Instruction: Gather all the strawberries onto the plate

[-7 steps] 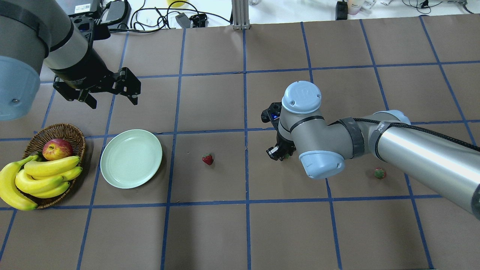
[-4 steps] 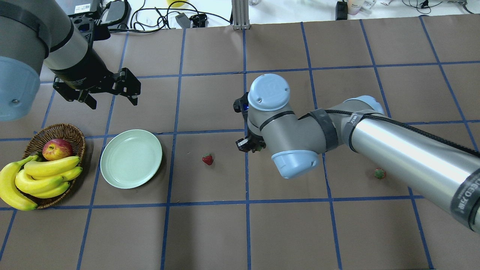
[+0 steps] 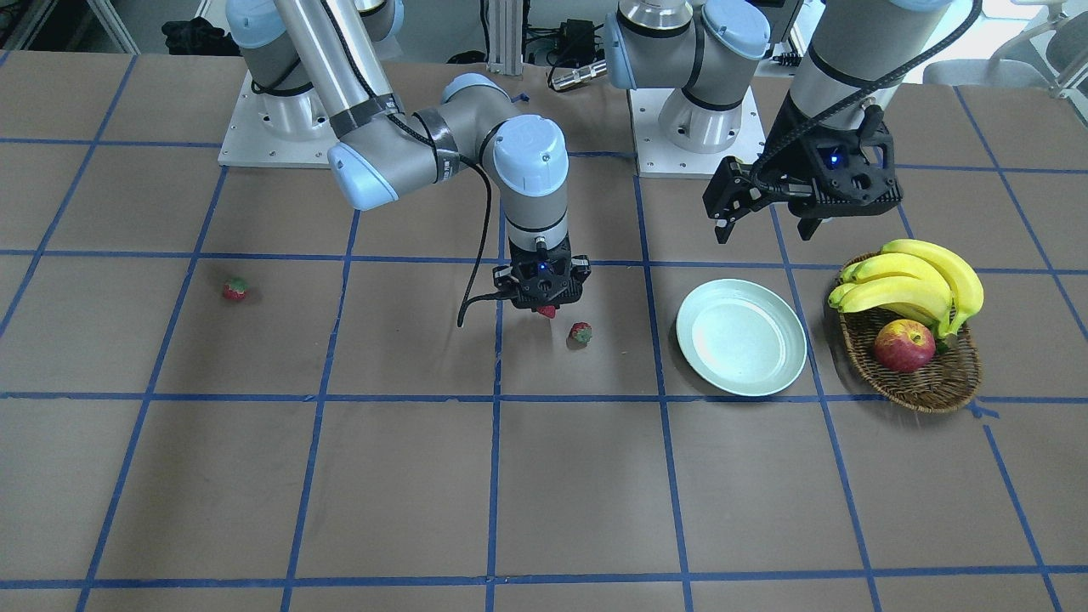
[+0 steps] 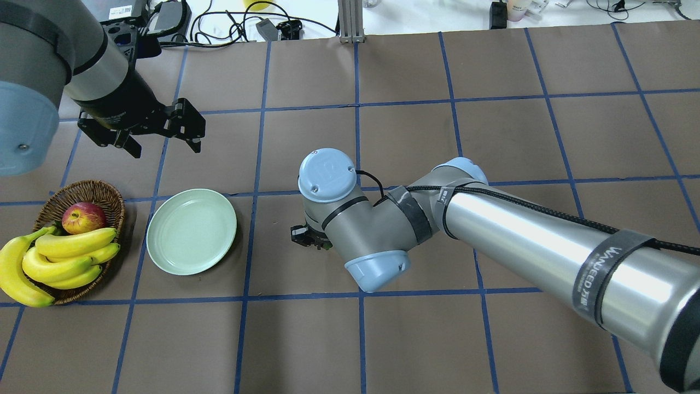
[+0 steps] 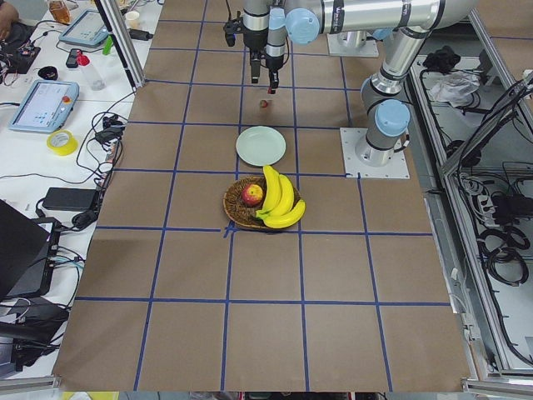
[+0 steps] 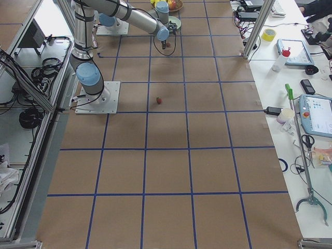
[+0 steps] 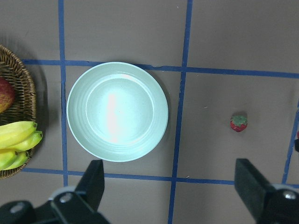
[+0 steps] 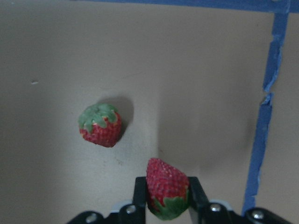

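My right gripper (image 8: 167,186) is shut on a red strawberry (image 8: 167,193) and holds it just above the table; it also shows in the front view (image 3: 544,299). A second strawberry (image 8: 100,125) lies on the table beside it, between it and the plate (image 3: 580,332). A third strawberry (image 3: 235,289) lies far off on the right arm's side; the arm hides it in the overhead view. The pale mint-green plate (image 4: 191,231) is bare. My left gripper (image 4: 165,149) is open and empty, hovering behind the plate.
A brown wicker basket (image 4: 82,189) with bananas (image 4: 60,257) and a red-yellow apple (image 4: 83,217) stands beside the plate, on the side away from the strawberries. Blue tape lines grid the brown table. Cables and gear lie past the far edge.
My right arm has swung left toward the plate with the strawberry in its gripper and now stands over the middle strawberry. The left arm has not moved.
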You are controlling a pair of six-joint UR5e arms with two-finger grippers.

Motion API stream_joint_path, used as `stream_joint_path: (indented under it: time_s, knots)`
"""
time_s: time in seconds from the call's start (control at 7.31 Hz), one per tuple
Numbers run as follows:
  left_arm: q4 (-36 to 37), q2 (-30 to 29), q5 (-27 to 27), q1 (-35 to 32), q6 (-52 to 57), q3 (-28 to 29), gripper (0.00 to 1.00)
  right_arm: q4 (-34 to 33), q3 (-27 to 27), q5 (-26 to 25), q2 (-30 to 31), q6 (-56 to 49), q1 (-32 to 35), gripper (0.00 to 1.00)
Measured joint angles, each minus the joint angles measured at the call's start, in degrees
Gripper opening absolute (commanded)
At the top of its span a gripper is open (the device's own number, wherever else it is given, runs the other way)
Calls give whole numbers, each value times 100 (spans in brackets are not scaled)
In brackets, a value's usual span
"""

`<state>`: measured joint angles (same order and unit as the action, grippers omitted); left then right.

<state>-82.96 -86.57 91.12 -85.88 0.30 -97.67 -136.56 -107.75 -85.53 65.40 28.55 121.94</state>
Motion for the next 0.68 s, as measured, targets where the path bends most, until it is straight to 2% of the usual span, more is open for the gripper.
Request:
stream_joint_path:
  time_s: [0.41,0.68]
  knots:
    - [16,0,10,-5,5,12,100,-30,133,-11,-115,732,-43,100]
    - [21,8,0,-3,11,10,100,453,220,-157,263,486,-660,100]
